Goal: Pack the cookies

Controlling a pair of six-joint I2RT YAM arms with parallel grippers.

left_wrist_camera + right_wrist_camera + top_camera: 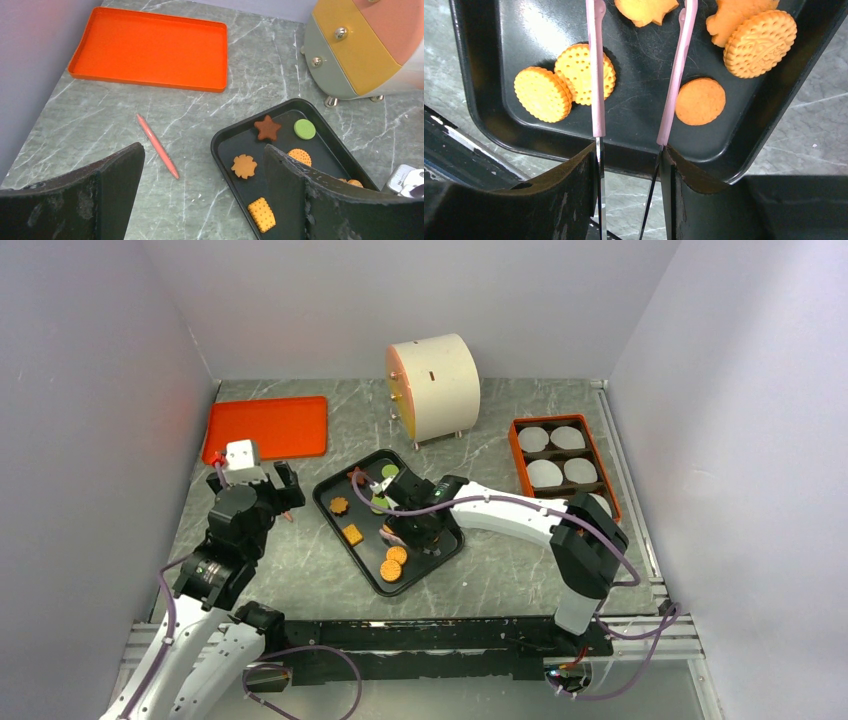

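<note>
- The cookies (760, 44) lie in a glossy black tray (479, 60). Some are round orange biscuits with dotted faces and scalloped rims. There is also one smooth orange disc, a brown star (268, 128), a green round (304, 129) and a ridged square (262, 214).
- The right fingers (569, 190) are closed onto pink tongs (596, 75), whose two slim arms stand parted over the tray.
- The left fingers (115, 175) gape wide, holding nothing, above the marbled grey table (210, 90).

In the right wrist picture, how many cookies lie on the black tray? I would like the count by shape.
Round cookies with dotted faces: 3
Smooth round cookie: 1
Other shapes, cut off at the top edge: 2
Total: 6
</note>
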